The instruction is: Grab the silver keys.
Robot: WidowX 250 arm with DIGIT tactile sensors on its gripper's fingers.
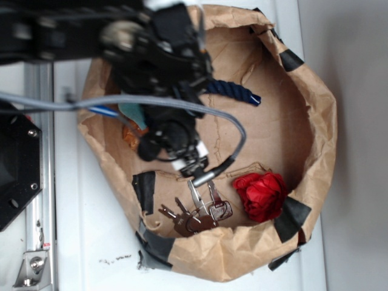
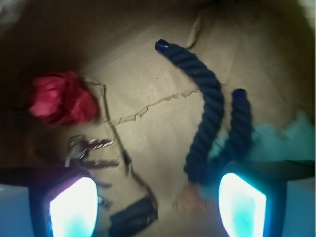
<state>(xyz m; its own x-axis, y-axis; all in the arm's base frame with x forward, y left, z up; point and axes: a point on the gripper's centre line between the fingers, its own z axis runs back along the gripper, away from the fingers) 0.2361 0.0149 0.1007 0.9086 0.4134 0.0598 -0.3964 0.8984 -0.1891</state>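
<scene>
In the exterior view, the gripper [image 1: 193, 165] is hanging inside a brown paper bag [image 1: 315, 121] rolled down into a bowl, near its middle. Its fingers are blurred here, so their spread cannot be read. The silver keys [image 1: 200, 212] are lying on the bag's floor close to the lower wall, just beyond the gripper's tip and apart from it. A red flower [image 1: 262, 194] is sitting just beside the keys, and a dark blue rope [image 1: 233, 91] is curving out from behind the arm toward the right wall.

In the wrist view, the fingers [image 2: 74, 207] are standing wide apart and holding nothing. The keys [image 2: 86, 150] are lying just ahead of the left-hand finger, below the flower [image 2: 61, 98]. The rope [image 2: 205, 108] is lying toward the right-hand finger.
</scene>
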